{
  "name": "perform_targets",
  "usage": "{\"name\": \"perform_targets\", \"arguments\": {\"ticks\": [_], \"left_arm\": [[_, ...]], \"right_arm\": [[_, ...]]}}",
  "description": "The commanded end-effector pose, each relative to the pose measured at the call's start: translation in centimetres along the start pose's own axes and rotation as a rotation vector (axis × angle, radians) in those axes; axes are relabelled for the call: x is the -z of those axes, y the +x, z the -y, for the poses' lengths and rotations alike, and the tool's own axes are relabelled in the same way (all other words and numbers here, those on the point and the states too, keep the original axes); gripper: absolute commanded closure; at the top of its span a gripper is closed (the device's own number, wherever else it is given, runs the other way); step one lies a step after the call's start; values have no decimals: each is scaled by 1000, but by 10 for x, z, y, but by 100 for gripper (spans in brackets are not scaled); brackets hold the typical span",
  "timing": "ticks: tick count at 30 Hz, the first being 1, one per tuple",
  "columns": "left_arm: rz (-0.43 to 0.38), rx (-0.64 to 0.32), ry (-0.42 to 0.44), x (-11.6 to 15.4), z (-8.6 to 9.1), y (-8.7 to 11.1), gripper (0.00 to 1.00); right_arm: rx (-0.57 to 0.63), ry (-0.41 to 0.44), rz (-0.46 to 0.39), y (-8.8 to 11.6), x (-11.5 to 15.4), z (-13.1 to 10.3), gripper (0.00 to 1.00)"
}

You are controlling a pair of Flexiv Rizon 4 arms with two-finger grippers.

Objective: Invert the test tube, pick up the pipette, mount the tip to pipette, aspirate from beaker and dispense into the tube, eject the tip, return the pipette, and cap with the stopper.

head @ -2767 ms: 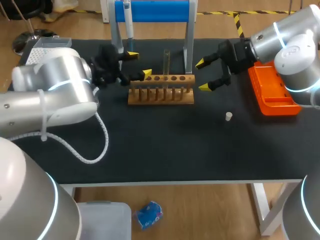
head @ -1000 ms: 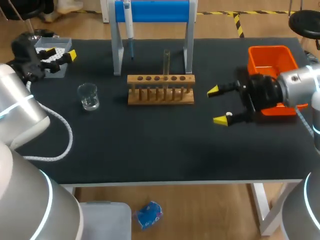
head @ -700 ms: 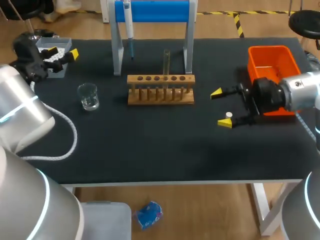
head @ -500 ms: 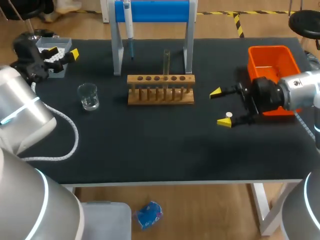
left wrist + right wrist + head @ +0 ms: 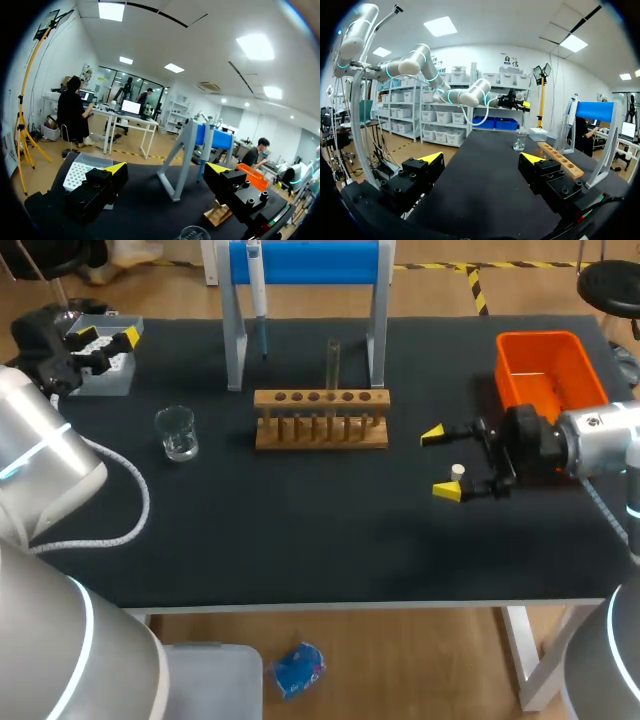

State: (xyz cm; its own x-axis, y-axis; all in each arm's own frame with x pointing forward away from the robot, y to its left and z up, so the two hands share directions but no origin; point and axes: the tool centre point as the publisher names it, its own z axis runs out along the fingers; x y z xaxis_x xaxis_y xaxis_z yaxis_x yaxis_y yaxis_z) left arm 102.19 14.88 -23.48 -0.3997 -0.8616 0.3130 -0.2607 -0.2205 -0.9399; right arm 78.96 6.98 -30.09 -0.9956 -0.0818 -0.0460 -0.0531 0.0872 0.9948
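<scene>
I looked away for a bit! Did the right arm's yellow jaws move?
Yes. The right arm pulled away from the wooden rack, toward the table's front edge, and the little white stopper now lies on the table below its open jaws.

- The left arm (image 5: 45,455) comes in from the left and curls back toward the far left corner. Its left gripper (image 5: 108,336) holds its yellow-tipped fingers apart, gripping nothing.
- The right arm (image 5: 600,440) reaches in level from the right. The right gripper (image 5: 440,463) points toward the middle, fingers spread wide.
</scene>
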Motion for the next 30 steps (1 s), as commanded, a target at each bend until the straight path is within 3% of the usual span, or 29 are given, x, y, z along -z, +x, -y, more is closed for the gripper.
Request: {"name": "perform_targets", "arguments": {"ticks": [1, 9, 14, 25, 30], "left_arm": [[24, 4, 7, -9, -2, -7, 0], [71, -18, -7, -11, -7, -29, 0], [86, -104, -81, -13, -13, -47, 0], [93, -189, -211, -16, -25, -84, 0], [93, -189, -211, -16, -25, -84, 0]], "right_arm": [[-43, -73, 11, 6, -2, 2, 0], [-57, -91, 21, 7, -2, 1, 0], [-57, -91, 21, 7, -2, 1, 0], [-57, -91, 21, 7, -2, 1, 0], [-57, -91, 21, 7, -2, 1, 0]]}}
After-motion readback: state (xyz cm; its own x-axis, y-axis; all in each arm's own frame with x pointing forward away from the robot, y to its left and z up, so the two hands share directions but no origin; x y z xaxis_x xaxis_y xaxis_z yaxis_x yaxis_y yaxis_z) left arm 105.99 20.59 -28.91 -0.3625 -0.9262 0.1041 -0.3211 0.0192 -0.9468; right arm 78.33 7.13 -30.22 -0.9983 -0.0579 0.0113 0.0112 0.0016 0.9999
